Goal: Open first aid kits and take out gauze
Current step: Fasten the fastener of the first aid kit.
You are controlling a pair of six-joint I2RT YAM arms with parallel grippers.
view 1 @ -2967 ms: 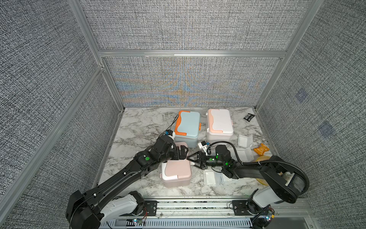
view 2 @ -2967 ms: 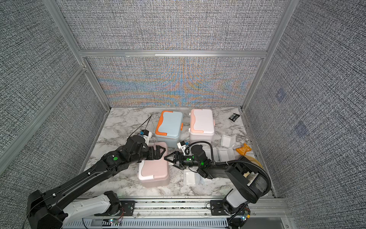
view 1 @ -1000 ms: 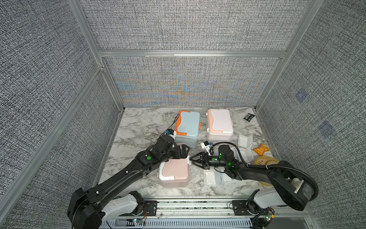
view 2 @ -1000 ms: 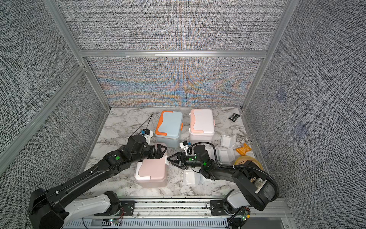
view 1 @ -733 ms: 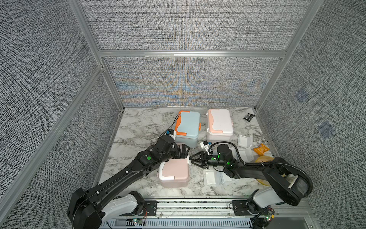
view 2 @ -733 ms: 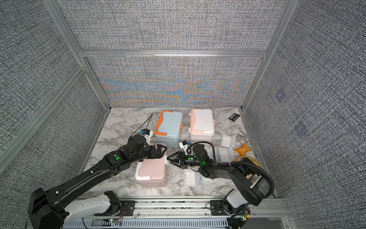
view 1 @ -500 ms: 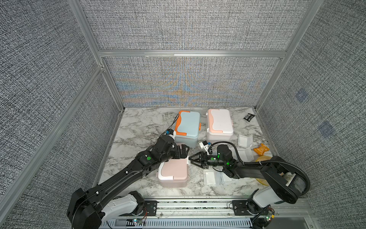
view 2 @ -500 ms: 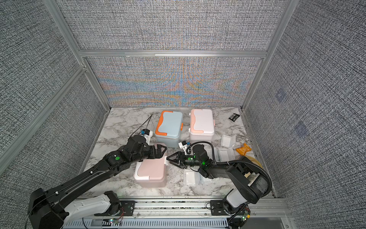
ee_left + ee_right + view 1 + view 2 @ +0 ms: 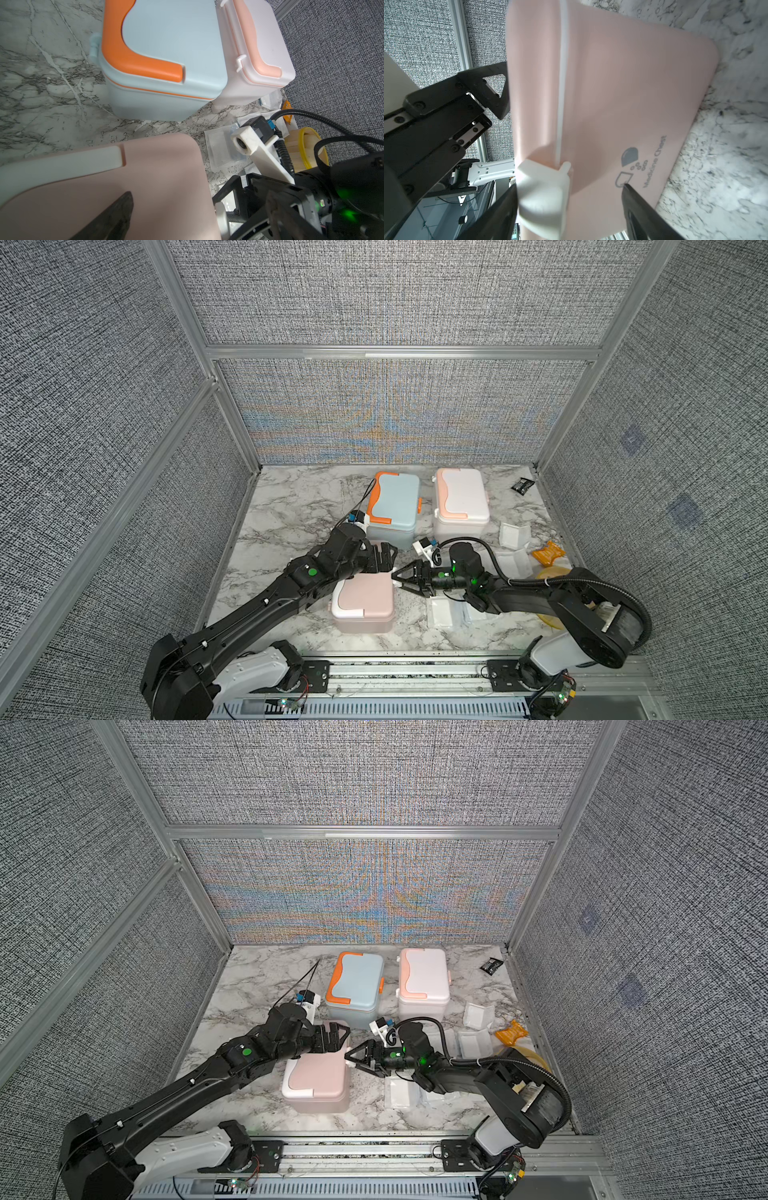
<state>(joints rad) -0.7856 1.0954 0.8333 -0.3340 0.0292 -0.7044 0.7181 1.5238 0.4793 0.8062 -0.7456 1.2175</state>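
The pink first aid kit [image 9: 365, 601] [image 9: 318, 1077] stands near the front, lid down. Its white latch [image 9: 544, 187] faces my right gripper [image 9: 401, 578] [image 9: 571, 207]. That gripper is open at the kit's right side, and the latch sits just inside one jaw. My left gripper [image 9: 383, 561] [image 9: 193, 218] hangs open over the kit's back right corner, one finger [image 9: 118, 214] above the lid. The blue-and-orange kit [image 9: 392, 502] and the white-and-peach kit [image 9: 459, 499] stand shut behind. Gauze pads lie on the marble: one [image 9: 442, 612] beside my right arm, two [image 9: 515, 535] [image 9: 513, 562] farther right.
A small black packet [image 9: 523, 485] lies at the back right corner. An orange packet [image 9: 548, 551] and a yellow-rimmed basket [image 9: 552, 574] sit by the right wall. My two grippers nearly touch over the pink kit's corner.
The pink kit has slid a little toward the front left. My right gripper's jaws have narrowed beside it. The left arm has barely moved.
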